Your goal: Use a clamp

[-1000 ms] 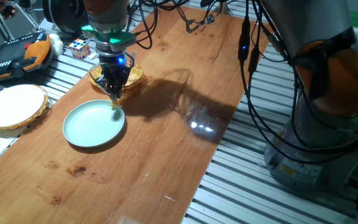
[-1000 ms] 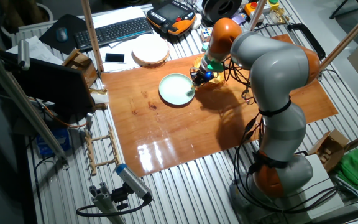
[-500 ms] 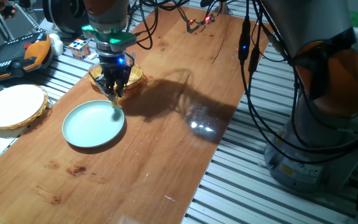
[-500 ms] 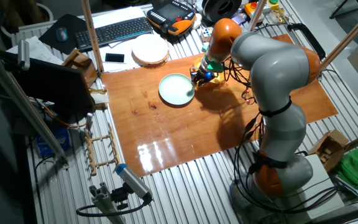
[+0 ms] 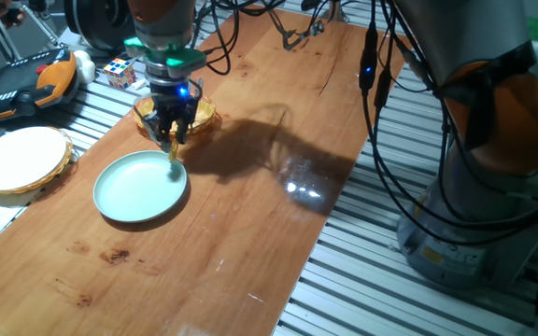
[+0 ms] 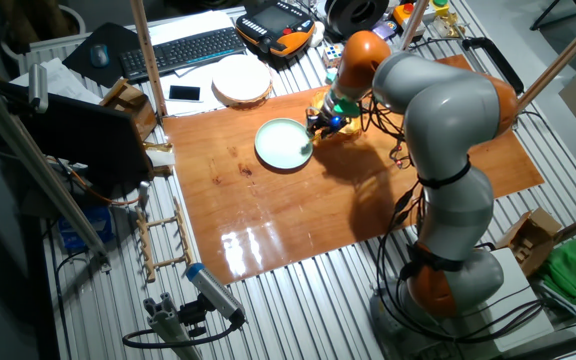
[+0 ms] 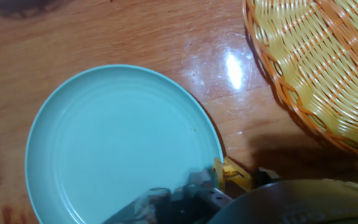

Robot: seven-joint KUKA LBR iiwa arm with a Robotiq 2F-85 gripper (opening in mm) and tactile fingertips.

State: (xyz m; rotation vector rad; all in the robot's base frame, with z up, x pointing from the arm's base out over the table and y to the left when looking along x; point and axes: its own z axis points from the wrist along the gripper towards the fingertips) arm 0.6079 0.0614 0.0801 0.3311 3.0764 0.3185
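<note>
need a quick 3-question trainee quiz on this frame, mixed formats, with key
1. True or false: the yellow clamp sits at the rim of the light blue plate.
2. Multiple choice: what lies just behind the gripper in one fixed view? A) a wicker basket B) a keyboard C) a red peg
3. Fill in: the plate rests on the wooden ____.

Key: 1 true; 2 A; 3 table. Whether the jaws are closed on the clamp cannot be read from these views.
</note>
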